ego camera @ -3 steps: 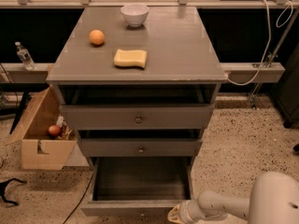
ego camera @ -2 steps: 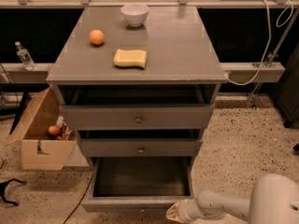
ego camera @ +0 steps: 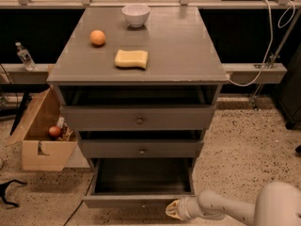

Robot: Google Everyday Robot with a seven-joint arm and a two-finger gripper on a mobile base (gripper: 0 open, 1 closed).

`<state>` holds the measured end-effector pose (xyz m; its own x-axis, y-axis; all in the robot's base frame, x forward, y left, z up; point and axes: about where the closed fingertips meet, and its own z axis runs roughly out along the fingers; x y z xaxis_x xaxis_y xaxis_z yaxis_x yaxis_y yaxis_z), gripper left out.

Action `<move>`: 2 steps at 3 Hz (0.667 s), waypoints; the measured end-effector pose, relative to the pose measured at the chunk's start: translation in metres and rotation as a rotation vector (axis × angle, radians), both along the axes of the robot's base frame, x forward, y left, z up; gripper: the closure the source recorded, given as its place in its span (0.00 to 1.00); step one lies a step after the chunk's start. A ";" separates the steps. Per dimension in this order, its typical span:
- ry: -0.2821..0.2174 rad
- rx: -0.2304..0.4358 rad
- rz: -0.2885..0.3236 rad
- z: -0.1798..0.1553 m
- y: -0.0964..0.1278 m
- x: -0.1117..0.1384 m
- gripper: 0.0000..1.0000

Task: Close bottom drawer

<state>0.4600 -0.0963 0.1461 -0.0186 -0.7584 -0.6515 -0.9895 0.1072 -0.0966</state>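
The grey wooden cabinet [ego camera: 141, 79] has three drawers, all pulled out to some degree. The bottom drawer [ego camera: 141, 182] is out the farthest, an empty deep box with its flat front [ego camera: 127, 202] near the lower frame edge. The middle drawer [ego camera: 141, 149] and the top drawer [ego camera: 138, 117] stick out less. My gripper [ego camera: 172, 210] is at the end of the white arm [ego camera: 235, 210] coming in from the lower right, right at the right end of the bottom drawer's front.
On the cabinet top lie an orange [ego camera: 98, 37], a yellow sponge [ego camera: 131, 59] and a white bowl [ego camera: 136, 14]. An open cardboard box [ego camera: 40, 135] stands on the floor at left. A cable [ego camera: 263, 55] hangs at right. Speckled floor surrounds the cabinet.
My gripper has shifted slightly left along the bottom drawer's front. The drawer is slightly further in than before.
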 end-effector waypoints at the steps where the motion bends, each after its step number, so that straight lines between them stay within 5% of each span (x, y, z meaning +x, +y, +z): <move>1: -0.069 0.036 -0.057 0.000 0.008 0.031 1.00; 2: -0.079 0.042 -0.068 0.001 0.009 0.035 1.00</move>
<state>0.4945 -0.0868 0.1467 -0.0167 -0.7291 -0.6842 -0.9693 0.1797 -0.1678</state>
